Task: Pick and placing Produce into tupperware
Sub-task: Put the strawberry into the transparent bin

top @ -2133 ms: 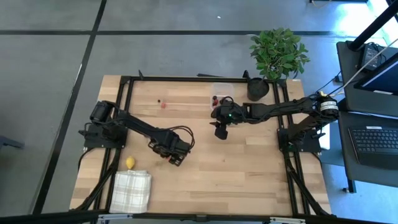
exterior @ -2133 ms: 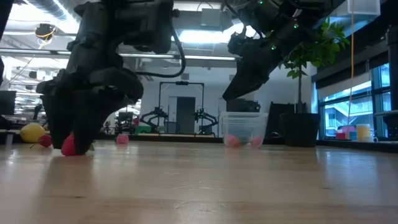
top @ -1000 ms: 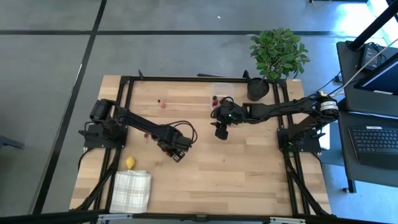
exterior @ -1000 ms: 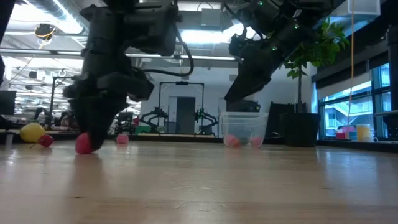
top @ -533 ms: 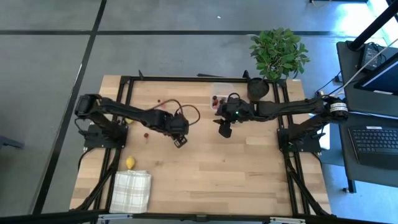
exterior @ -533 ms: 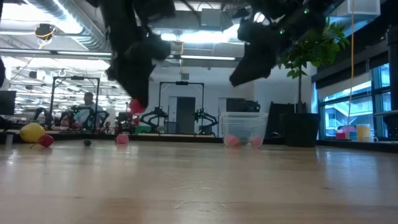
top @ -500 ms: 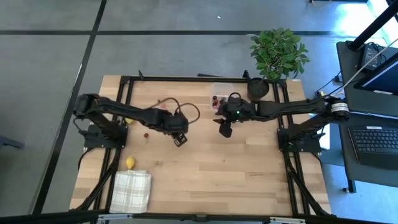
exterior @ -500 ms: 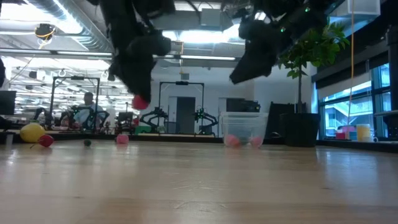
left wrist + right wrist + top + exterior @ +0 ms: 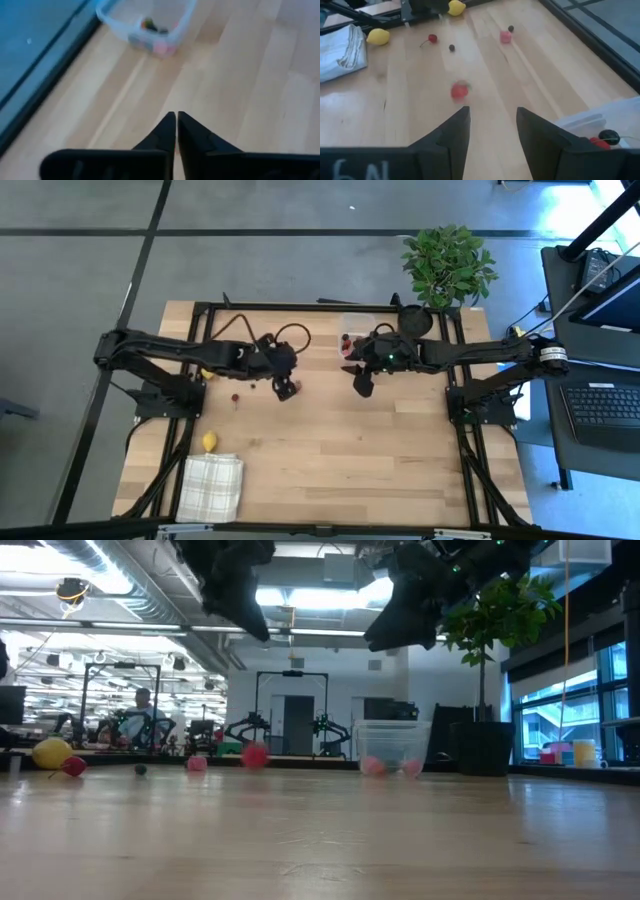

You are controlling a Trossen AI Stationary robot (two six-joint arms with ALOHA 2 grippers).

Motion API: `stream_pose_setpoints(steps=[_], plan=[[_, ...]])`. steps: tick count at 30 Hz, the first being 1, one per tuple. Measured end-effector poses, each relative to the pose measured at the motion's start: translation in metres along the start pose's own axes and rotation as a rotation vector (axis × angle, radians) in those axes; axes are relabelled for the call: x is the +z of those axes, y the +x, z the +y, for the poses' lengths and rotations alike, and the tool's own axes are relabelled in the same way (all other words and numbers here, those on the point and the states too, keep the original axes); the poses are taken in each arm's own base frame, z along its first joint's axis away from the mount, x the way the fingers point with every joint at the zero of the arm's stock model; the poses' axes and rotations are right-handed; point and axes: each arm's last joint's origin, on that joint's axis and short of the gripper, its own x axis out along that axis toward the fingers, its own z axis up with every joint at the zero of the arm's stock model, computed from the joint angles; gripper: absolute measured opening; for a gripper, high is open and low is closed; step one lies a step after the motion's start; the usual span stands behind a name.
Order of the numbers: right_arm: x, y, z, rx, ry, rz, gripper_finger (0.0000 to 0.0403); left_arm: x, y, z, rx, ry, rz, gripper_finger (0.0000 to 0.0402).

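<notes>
Low view: wooden surface [image 9: 330, 840], workshop room behind; a red piece [image 9: 254, 754], seemingly dropped, now lies loose below the closed, empty left gripper [image 9: 287, 389].

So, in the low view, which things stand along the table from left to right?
Yellow lemon → red piece → small dark berry → pink piece → red strawberry-like piece → clear tupperware → black pot.

Bare wood between arms; tupperware [image 9: 353, 332] beyond.
</notes>
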Motion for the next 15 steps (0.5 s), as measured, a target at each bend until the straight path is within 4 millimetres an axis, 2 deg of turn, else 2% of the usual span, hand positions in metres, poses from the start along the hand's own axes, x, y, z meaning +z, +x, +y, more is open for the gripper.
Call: stream_pose_setpoints(steps=[9, 15], plan=[[-0.0022, 0.0001, -0.0014, -0.008, 0.001, 0.023, 0.0164, 0.0032, 0.0007, 0.0064, 0.014, 0.026, -0.015, 0.0002], [-0.0031, 0.0001, -0.002, -0.011, -0.087, 0.033, 0.0164, 0.0036, 0.0007, 0.0067, 0.026, 0.035, -0.02, 0.0001]])
